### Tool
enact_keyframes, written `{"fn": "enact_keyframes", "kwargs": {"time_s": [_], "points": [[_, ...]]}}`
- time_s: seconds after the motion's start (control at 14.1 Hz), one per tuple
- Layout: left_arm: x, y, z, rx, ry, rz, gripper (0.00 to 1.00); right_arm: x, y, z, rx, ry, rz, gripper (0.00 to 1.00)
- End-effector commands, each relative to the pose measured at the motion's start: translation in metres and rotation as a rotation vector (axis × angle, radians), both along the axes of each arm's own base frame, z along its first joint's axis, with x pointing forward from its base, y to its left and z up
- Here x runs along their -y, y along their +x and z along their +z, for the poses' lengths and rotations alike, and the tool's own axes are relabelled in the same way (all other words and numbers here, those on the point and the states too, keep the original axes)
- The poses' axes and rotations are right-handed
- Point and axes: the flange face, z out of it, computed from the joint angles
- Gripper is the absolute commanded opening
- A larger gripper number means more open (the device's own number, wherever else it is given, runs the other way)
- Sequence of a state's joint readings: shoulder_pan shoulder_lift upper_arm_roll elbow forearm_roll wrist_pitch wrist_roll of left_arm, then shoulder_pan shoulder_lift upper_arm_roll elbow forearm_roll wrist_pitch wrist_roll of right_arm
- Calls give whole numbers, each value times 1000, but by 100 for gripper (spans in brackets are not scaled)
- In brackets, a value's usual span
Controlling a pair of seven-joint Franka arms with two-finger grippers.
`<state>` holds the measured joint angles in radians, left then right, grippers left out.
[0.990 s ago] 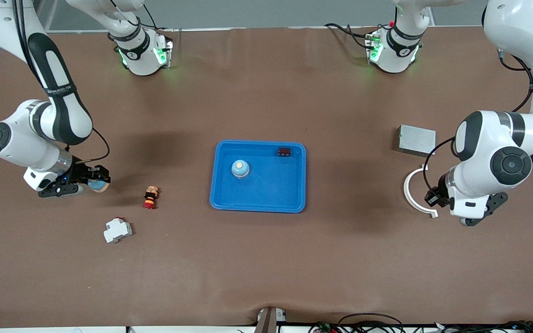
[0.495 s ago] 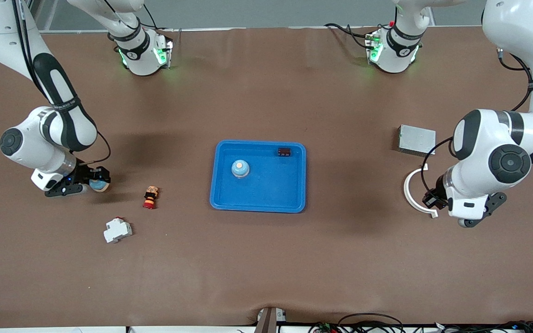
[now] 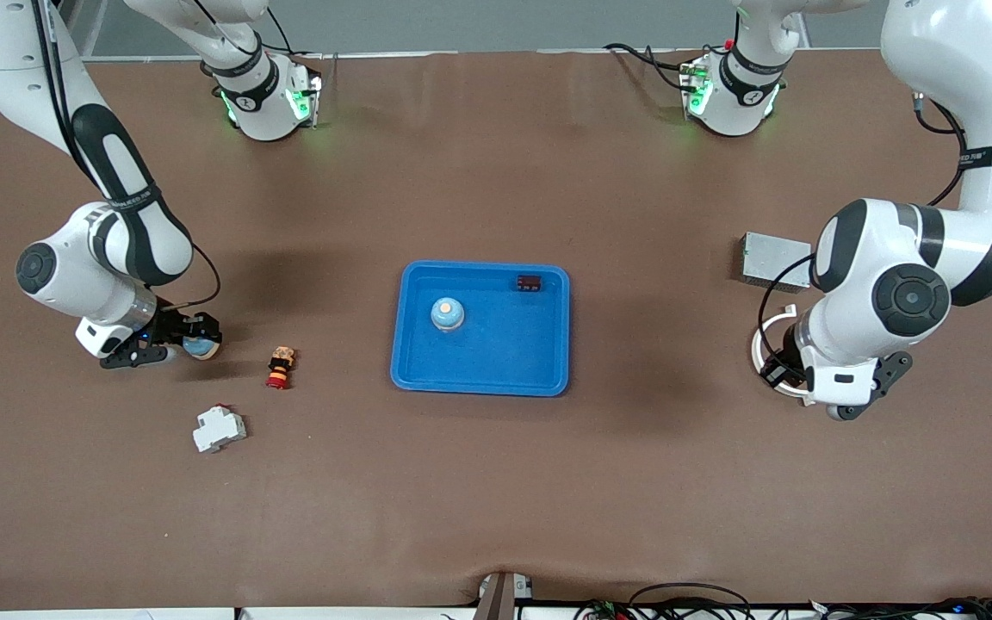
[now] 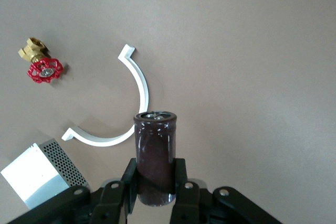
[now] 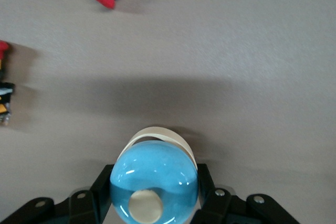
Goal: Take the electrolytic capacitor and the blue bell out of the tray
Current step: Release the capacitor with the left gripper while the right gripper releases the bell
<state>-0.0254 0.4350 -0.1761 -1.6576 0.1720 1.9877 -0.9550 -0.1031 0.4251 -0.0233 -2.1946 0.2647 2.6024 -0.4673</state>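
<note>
My left gripper (image 3: 776, 373) hangs over the white curved piece, shut on a dark brown cylindrical capacitor (image 4: 155, 156) held upright between its fingers (image 4: 118, 182). Toward the right arm's end of the table, my right gripper (image 3: 179, 337) is shut on a light blue bell (image 3: 201, 346) with a cream button on top (image 5: 155, 182); it is over bare table beside the red and yellow push button. A blue tray (image 3: 505, 349) lies at the table's middle. In it sit a second blue bell (image 3: 447, 313) and a small dark component (image 3: 530, 282).
A white curved piece (image 3: 759, 343) and a grey metal box (image 3: 773, 258) lie under and beside the left arm. A red-handled brass valve (image 4: 42, 66) lies near them. A push button (image 3: 280, 368) and a white breaker (image 3: 219, 428) lie near the right gripper.
Both arms have shifted toward the tray with their loads. The left hand now covers part of the white curved piece. The right hand has moved closer to the push button.
</note>
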Motion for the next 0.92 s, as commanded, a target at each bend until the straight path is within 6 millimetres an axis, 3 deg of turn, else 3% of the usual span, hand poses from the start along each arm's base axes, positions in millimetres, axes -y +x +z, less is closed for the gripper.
{"fn": "enact_keyframes", "kwargs": {"time_s": [0.0, 0.42, 0.64, 0.71, 0.78, 0.85], "points": [[5, 2, -15, -13, 5, 38, 0, -6, 0, -6, 19, 7, 3, 0], [13, 1, -29, -19, 5, 40, 0, -17, 3, -10, 16, 4, 17, 0], [0, 2, -47, -27, 29, 35, 0, -17, 3, -16, 7, 0, 27, 0], [-8, 0, -57, -22, 56, 17, 0, -17, 5, -15, 10, 0, 29, 37], [-21, -2, -70, -18, 77, 4, 0, -16, 5, -17, 7, 0, 28, 80], [-41, -4, -81, -15, 88, 4, 0, -15, 6, -17, 10, -2, 29, 100]]}}
